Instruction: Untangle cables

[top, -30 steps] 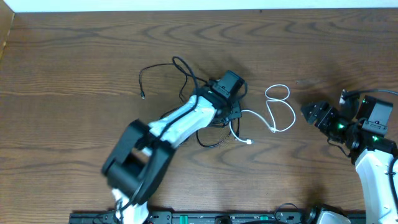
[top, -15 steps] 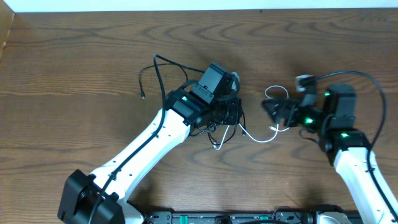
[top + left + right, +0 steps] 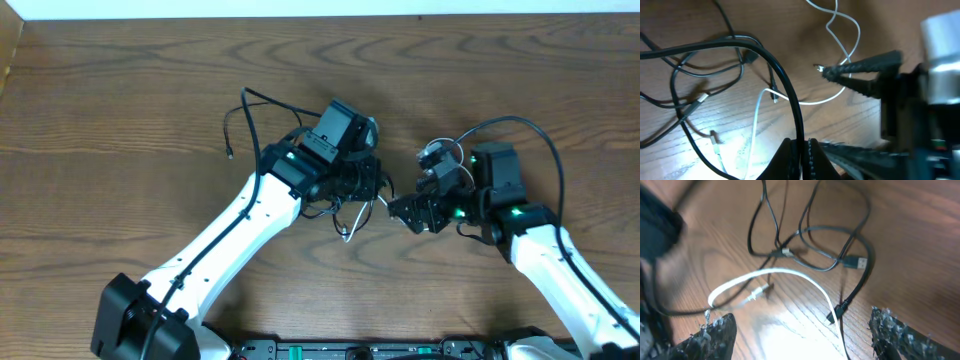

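Right gripper (image 3: 402, 212) reached two cables (image 3: 790, 273), black and white.

**Operator:** Black cable (image 3: 790, 90) condition?
**Technician:** Thin, looped, tangled. One strand is pinched in the left gripper (image 3: 801, 144), and the remaining loops lie slack just beside it.
**Operator:** White cable (image 3: 775, 271)?
**Technician:** Thin, curved, crossing the black loops near that gripper.

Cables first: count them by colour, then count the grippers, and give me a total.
Black cables: at least 2, one clamped in the shut left gripper
White cable: 1, partly lifted off the table
Grippers: 2, the left gripper and the open right gripper
Total: at least 5
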Motion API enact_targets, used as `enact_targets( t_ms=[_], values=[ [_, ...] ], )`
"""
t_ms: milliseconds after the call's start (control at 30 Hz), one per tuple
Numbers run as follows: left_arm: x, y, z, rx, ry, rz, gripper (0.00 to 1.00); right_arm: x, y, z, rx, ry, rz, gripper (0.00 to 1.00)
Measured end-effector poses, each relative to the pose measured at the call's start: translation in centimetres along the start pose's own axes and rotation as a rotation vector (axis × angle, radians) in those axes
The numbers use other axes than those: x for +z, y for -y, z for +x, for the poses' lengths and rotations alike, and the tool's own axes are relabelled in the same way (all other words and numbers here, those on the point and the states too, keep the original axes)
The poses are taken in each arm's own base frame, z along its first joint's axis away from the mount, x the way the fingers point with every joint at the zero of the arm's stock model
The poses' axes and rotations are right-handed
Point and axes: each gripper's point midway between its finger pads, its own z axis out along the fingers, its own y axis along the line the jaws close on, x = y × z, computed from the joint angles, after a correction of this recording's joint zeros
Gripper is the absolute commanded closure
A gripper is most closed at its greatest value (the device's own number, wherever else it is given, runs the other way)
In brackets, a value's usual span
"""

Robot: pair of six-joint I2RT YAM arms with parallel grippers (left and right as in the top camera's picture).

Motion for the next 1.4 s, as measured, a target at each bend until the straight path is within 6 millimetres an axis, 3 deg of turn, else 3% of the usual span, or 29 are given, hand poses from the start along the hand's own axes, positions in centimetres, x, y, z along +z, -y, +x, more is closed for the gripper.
enact_targets(
  t_ms=[300,467,533,567,700,733,900,1000,1100,1267,1400],
  values=[
    [-2.1,0.2,-0.9,-0.001,0.057,0.019,0.93,4.0,-0.4,0.2,-0.136,-0.024,-0.039,0.19],
    [-2.2,0.3,-0.9,0.000,0.060,0.022,0.93,6.0,-0.9,0.5,-0.189,-0.034,-0.049,0.24],
    [-2.2,0.4,-0.9,0.000,0.057,0.027,0.93,6.6,-0.6,0.7,-0.199,-0.044,-0.026,0.33],
    [-2.2,0.5,-0.8,0.001,0.054,0.031,0.93,6.9,-0.3,0.7,-0.198,-0.045,-0.006,0.42],
    [-2.2,0.6,-0.7,0.000,0.047,0.040,0.93,7.4,1.4,0.1,-0.183,-0.026,0.092,0.95],
    [-2.2,0.6,-0.6,-0.001,0.045,0.039,0.93,7.4,1.8,-0.2,-0.175,-0.017,0.115,0.99],
    [-2.3,-0.9,0.3,-0.034,0.010,-0.018,0.92,7.0,3.4,-1.6,-0.126,0.042,0.200,0.99],
    [-2.7,-3.2,0.9,-0.079,-0.014,-0.101,0.93,5.7,5.2,-2.5,-0.057,0.080,0.271,0.99],
    [-3.3,-5.7,0.9,-0.129,-0.017,-0.180,0.93,2.9,7.8,-3.7,0.046,0.148,0.377,0.99],
    [-4.6,-9.0,0.4,-0.210,0.001,-0.263,0.93,-4.5,12.9,-5.0,0.226,0.287,0.583,0.99],
    [-5.4,-10.7,-0.1,-0.253,0.020,-0.295,0.93,-10.4,16.3,-4.4,0.341,0.369,0.730,0.99]
  ],
)
